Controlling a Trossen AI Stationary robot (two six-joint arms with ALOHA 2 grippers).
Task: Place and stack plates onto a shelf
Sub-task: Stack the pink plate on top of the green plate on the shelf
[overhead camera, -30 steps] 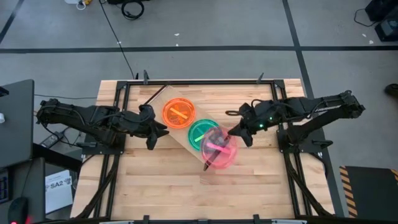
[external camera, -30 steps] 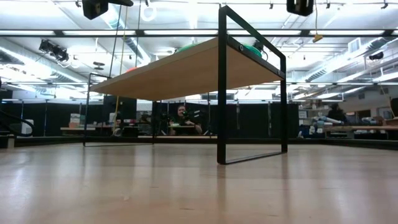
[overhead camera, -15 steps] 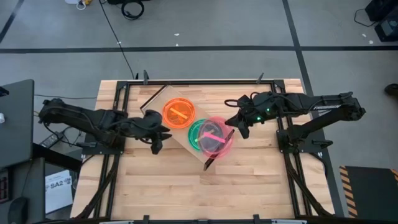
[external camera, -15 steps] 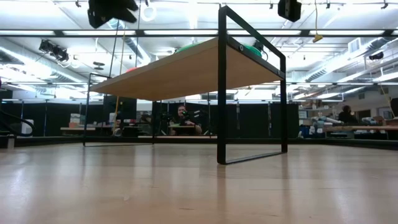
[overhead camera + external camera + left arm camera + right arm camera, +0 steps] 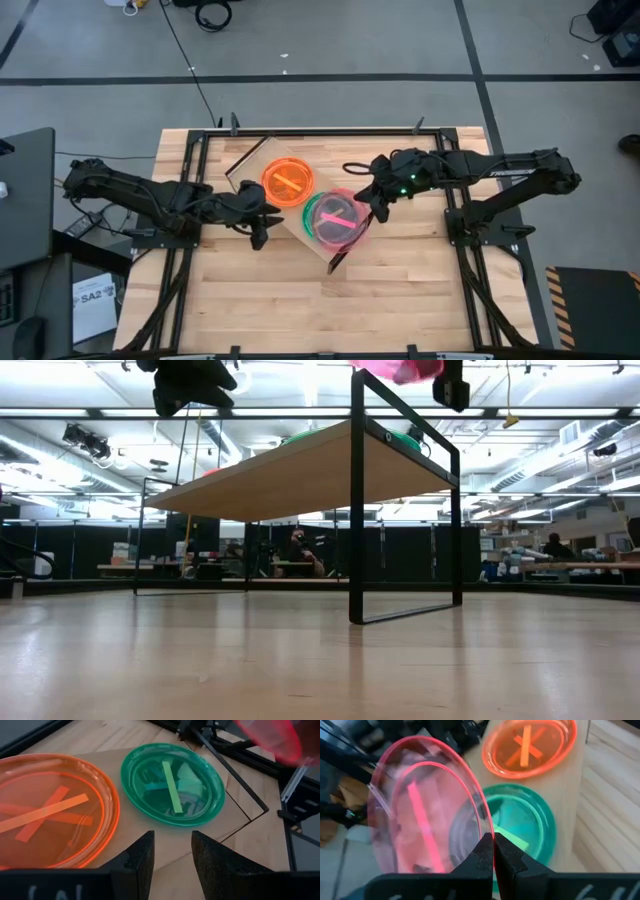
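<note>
The shelf (image 5: 256,165) lies slantwise on the wooden table. An orange plate (image 5: 288,183) and a green plate (image 5: 313,208) rest flat on it side by side. My right gripper (image 5: 374,205) is shut on a pink plate (image 5: 338,222), held above the green plate (image 5: 525,827). My left gripper (image 5: 262,226) stands open beside the shelf's left long edge with nothing between its fingers (image 5: 172,855). It faces the orange plate (image 5: 50,810) and the green plate (image 5: 172,782). In the low view the pink plate (image 5: 398,369) shows above the shelf (image 5: 300,470). My right gripper pinches the pink plate's rim (image 5: 487,835) between its two fingers, at the edge nearest the gripper. The fingers come slanting down from the table's right side. The plate is lifted clear and tilted, hanging over the green plate without resting on it.
Black frame rails (image 5: 190,170) run along the table's left, right and far sides. Bare tabletop (image 5: 300,310) stretches from the shelf to the near edge. A person (image 5: 298,545) sits in the room beyond the table.
My right gripper has carried the pink plate toward the table's left and a little toward the far edge, from past the shelf's near end to over the green plate. My left gripper has sunk and gone toward the near edge, along the shelf's left side, staying open.
</note>
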